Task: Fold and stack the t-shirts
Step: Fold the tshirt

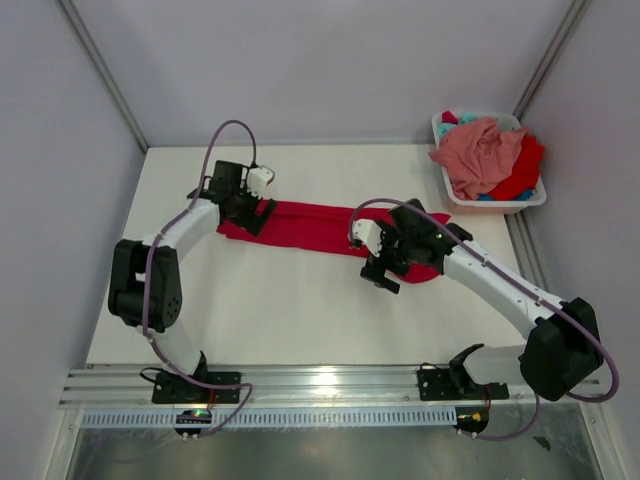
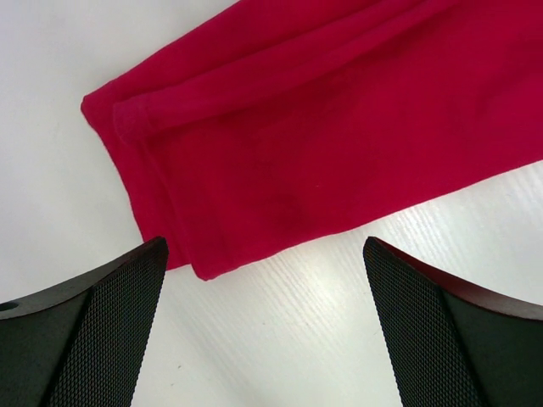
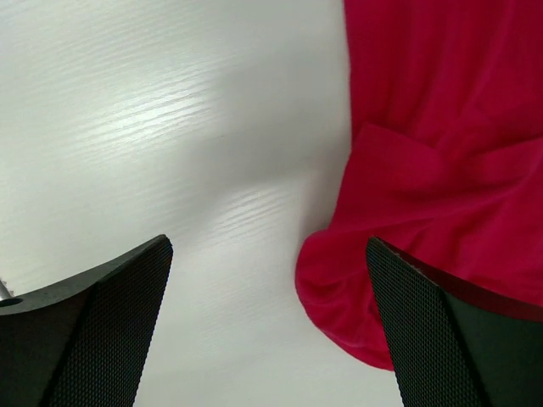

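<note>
Red t-shirt (image 1: 310,228): the one being worked on, folded down to a long narrow strip, nobody's got hold of it right now.
Left pincer (image 1: 258,214): jaws spread wide, nothing in them, hanging just over the strip's left end. On its wrist cam the near corner of the cloth sits between the fingers, with bare worktop next to it.
Right pincer (image 1: 382,272): also wide open and empty, moving at the near side of the strip's right end. Its cam shows mostly bare worktop in the gap, with the cloth off to one side.
Where the shirt is: flat on the worktop (image 1: 300,330), across the far half, from near the far left toward the right edge.
Left end: pretty tidy, layers stacked, one rolled hem on top.
Right end: kinda bunched, rounded lump with a loose flap.
Basket (image 1: 495,206): far right corner, with a salmon pink shirt (image 1: 480,155) heaped on top, more red and a bit of teal under it. Those aren't folded yet, so I'd say we're early.
What could go wrong: a pinch at the left corner might catch only the top layer and peel the fold open. The right jaws could close on bare worktop. That lump will make a wonky stack if it gets folded in. Uneven lifting would twist the strip.
</note>
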You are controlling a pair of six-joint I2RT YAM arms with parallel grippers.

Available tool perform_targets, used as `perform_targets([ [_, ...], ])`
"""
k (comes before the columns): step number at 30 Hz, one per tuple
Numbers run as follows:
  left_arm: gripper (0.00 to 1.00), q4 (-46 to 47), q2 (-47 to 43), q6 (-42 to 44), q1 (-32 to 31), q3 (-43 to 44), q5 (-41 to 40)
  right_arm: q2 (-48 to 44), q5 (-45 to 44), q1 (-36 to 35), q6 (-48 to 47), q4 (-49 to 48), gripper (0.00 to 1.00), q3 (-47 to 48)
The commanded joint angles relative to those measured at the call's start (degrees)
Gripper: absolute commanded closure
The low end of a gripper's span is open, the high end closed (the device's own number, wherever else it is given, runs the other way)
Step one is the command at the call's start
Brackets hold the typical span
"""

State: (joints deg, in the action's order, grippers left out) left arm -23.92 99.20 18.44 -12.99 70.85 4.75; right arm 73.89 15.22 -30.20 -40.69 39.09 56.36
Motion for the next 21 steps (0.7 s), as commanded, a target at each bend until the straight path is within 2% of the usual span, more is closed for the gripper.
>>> perform_targets([
  [1, 0.01, -2.8, 0.5, 1.0, 0.0, 3.5, 6.4, 1.8, 4.3, -0.2, -2.1, 0.5, 0.01, -0.3],
  [11, 0.01, -9.3, 7.0, 5.0, -1.2, 9.0, 11.0, 12.2, 9.6, -0.2, -4.7, 2.8, 0.01, 3.5],
  [21, 0.01, -11.4, 12.6, 7.4, -1.6, 12.8, 14.1, 16.9, 8.3, -0.2, -4.0, 2.7, 0.01, 4.9],
])
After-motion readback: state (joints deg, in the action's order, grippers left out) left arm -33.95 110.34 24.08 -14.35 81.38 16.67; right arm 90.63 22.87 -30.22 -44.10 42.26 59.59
